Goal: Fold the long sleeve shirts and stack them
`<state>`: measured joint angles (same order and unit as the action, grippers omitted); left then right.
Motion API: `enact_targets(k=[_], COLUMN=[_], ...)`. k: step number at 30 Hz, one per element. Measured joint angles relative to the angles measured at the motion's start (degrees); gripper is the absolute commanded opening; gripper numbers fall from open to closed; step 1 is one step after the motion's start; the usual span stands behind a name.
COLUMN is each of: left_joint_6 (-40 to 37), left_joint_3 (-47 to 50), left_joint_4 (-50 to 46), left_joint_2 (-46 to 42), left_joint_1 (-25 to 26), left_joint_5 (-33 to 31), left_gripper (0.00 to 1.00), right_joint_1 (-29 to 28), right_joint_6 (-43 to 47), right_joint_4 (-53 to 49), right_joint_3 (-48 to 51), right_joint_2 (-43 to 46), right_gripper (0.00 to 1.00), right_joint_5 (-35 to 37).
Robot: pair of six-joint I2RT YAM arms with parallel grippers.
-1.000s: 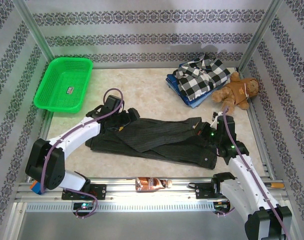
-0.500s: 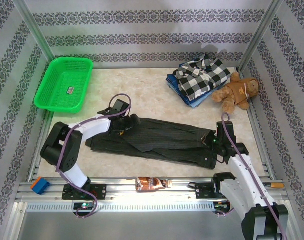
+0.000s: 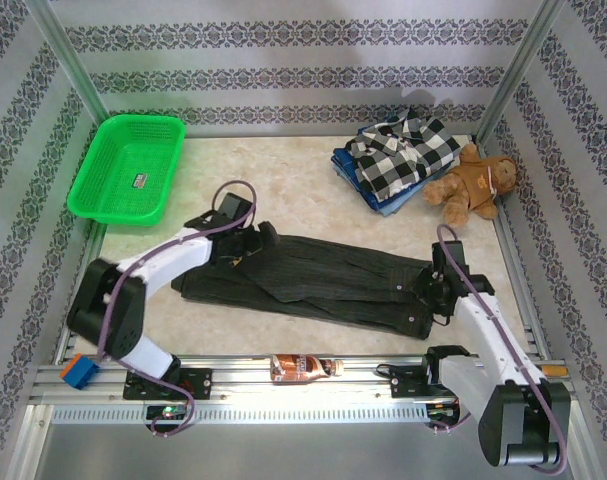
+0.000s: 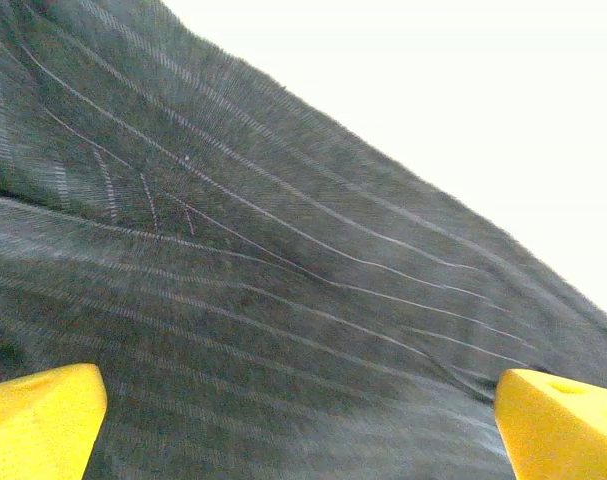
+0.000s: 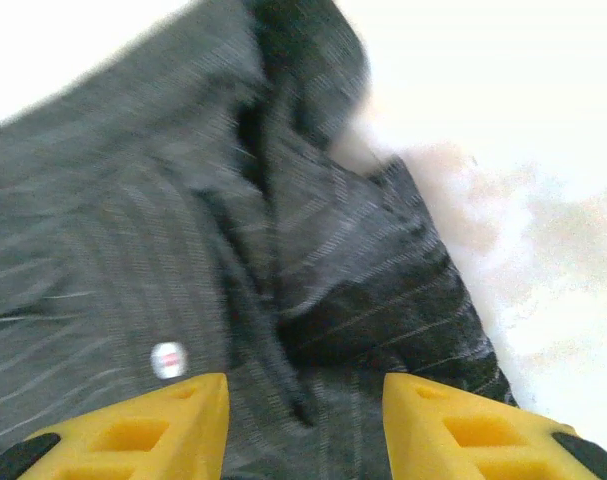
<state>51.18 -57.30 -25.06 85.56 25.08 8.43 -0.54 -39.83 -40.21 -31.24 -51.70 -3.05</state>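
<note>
Lying folded into a long, narrow band, a large dark charcoal pinstriped button-up shirt (image 3: 323,275) stretches across the near half of the pale marbled counter (image 3: 283,180), roughly parallel to its near edge, with one arm posted at each end. The left arm (image 3: 168,257) reaches to the shirt's left end, its jaws spread wide, with yellow pads (image 4: 38,420) set either side of flat pinstriped cloth and pinching nothing. The right arm (image 3: 488,325) bends over the right end, its jaws also parted. Its own yellow pads (image 5: 163,420) straddle a rumpled fold beside a small white button (image 5: 167,360), and nothing is gripped between them.

The paired stance looks deliberate: a garment this long needs both ends handled together to fold without skewing, and the open jaws seem placed to take holds for a fold across its length.

Toward the far right corner, a black-and-white checked flannel shirt (image 3: 398,155) sits folded on a blue garment (image 3: 388,203), likely the stack the charcoal shirt is bound for. A brown teddy bear (image 3: 475,185) sits just beside it by the right edge. A green plastic basket (image 3: 118,160) occupies the far left corner, well apart.
</note>
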Motion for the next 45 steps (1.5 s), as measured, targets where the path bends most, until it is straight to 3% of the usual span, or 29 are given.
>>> enact_targets(k=[3,5,10,14,20,29,35,38,45], left_joint_6=[-0.5,-1.3,-2.3,-2.9,-4.3,-13.2,-21.2,-24.0,-26.2], left_joint_3=[-3.2,-4.2,0.4,4.3,1.9,-21.4,-45.5,-61.5,-88.0], left_joint_4=[-6.7,-10.3,-16.0,-17.3,-14.0,-12.1,-12.6,-13.4,-16.0], left_joint_2=[-9.2,-12.7,-10.5,-2.6,10.0,29.0,44.7,54.6,70.1], left_joint_1=[0.0,0.0,0.0,0.0,-1.1,-6.3,-10.9,-11.3,-11.2], left_joint_5=[-2.7,-4.7,-8.8,-10.1,-10.1,-10.4,-7.1,-4.2,3.3], left_gripper=[0.99,0.93,0.6,0.35,0.32,0.34,0.35,0.35,0.35], right_joint_1=[-1.7,-4.3,-12.6,-15.0,-18.3,-26.4,-33.9,-37.4,-46.8], right_joint_6=[0.6,0.6,1.4,1.6,0.5,-4.1,-12.5,-18.7,-33.4], right_joint_4=[-1.2,-1.3,-0.8,-0.1,0.9,1.5,6.5,13.2,28.6], right_joint_3=[-4.7,-6.8,-10.2,-10.4,-10.4,-11.8,-14.9,-16.7,-24.7], right_joint_2=[2.2,0.7,-14.8,-24.5,-28.8,-32.6,-36.7,-39.9,-50.0], right_gripper=[0.46,0.45,0.31,0.27,0.27,0.29,0.29,0.29,0.3], right_joint_5=[-1.2,-1.8,-1.5,-0.1,1.3,1.4,-2.8,-5.9,-9.9])
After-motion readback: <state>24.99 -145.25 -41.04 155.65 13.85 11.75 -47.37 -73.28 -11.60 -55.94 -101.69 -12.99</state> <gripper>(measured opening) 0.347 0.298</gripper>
